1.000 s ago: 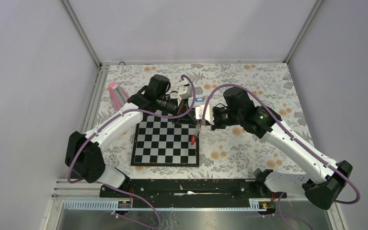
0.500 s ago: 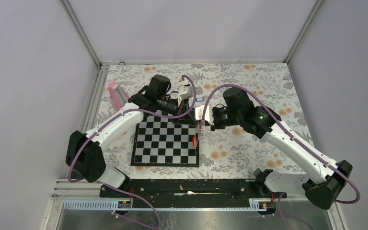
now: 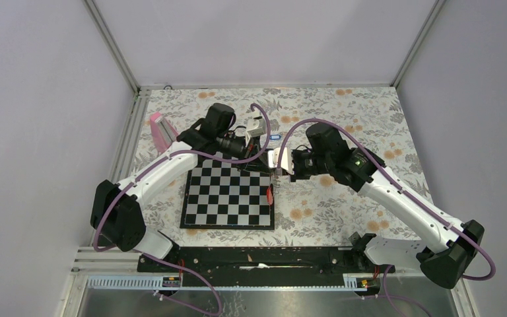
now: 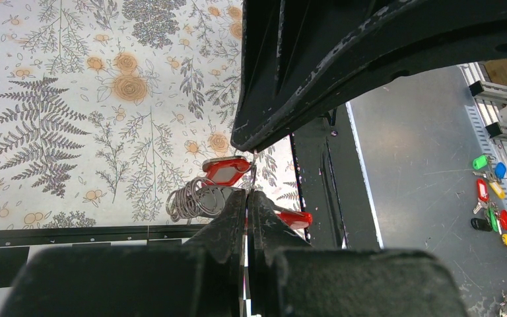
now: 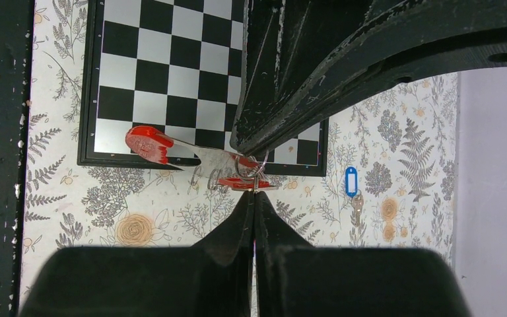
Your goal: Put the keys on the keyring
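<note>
- Since a second ago, the right arm has hardly been shifted. The left arm is seen where it was.
- The left gripper (image 4: 247, 193) is seen closed tight, its jaws pinched onto the thin wire of the keyring (image 5: 253, 165).
- The right gripper (image 5: 254, 193) is likewise closed narrow, and the red-tagged key (image 5: 239, 183) appears to be nipped at its tip.
- Both grippers are met nose to nose above the far right corner of the chessboard (image 3: 228, 195).
- The keyring is held in the air between them. Its white-and-red fob (image 5: 162, 145) is hung toward the near side, over the board's right edge.
- The red-tagged key is seen touching the ring. Whether it is threaded onto the wire cannot be told.
- The blue-tagged key (image 5: 350, 181) is left lying flat on the floral cloth (image 3: 370, 125), just beyond the grippers on the far side, apart from the ring.
- A pink block (image 3: 160, 129) is stood at the far left of the cloth, well apart from the board.
</note>
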You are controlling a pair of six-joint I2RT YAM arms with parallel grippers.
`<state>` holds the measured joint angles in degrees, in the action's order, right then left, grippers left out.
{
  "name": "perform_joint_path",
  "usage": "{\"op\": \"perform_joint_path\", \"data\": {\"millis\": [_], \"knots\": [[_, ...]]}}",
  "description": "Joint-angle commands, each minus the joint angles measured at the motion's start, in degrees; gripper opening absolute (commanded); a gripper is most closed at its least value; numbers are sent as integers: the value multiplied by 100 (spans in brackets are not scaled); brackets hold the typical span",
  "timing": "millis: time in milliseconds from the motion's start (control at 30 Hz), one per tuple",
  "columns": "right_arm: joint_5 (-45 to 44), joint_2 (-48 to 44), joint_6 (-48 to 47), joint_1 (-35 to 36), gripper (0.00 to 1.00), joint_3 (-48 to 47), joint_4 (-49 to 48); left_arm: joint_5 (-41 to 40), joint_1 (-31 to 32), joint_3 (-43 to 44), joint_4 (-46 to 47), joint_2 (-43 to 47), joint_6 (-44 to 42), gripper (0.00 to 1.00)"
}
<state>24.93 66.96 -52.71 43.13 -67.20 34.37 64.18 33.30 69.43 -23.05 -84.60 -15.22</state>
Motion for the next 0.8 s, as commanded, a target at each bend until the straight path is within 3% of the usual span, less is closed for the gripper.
{"op": "perform_joint_path", "data": {"millis": [0,333,533,667,767], "knots": [[48,-141,-64,56,0,48,-115,116,19,322,204,22,-86,0],[-63,-276,-48,57,0,252,-282,-104,9,259,516,68,208,0],[-121,-314,220,58,0,421,-587,-319,2,33,1216,134,817,0],[-196,-291,440,63,6,514,-822,-412,1,-144,1765,141,1292,0],[-372,-301,569,61,17,594,-992,-416,-1,-235,1985,133,1454,0]]}}
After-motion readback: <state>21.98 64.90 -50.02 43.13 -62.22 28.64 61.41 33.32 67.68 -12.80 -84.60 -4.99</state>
